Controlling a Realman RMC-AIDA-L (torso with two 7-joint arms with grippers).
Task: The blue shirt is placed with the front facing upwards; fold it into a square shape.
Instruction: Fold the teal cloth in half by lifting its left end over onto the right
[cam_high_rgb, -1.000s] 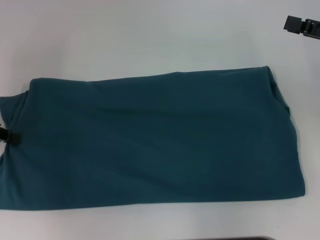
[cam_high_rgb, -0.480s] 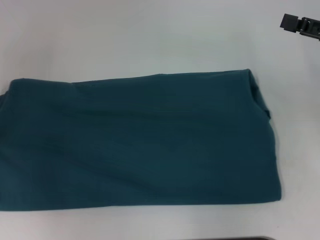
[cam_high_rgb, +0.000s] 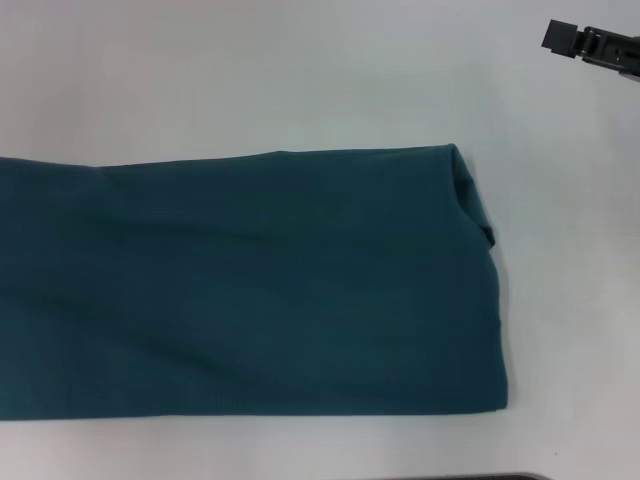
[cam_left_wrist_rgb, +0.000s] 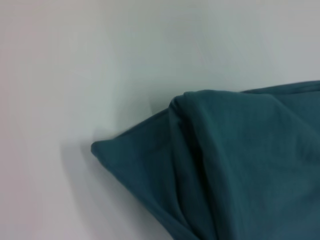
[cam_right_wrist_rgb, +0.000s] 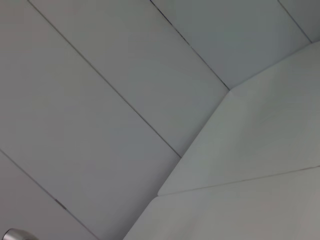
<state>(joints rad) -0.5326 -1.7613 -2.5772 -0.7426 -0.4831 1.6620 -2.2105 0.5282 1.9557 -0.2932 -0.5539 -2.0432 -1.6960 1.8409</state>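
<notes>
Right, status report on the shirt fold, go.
Right gripper parked far right above the table, off the cloth. Left gripper out of view. Blue shirt lies as a long folded band, plain side up. Nothing in the way.

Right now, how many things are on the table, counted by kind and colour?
Teal-blue shirts: 1, the blue shirt, lying folded on the white table.
Other items on the table: 0.
Grippers in sight: 1, the right gripper, off the cloth at the far right.
Total on the table: 1.
</notes>
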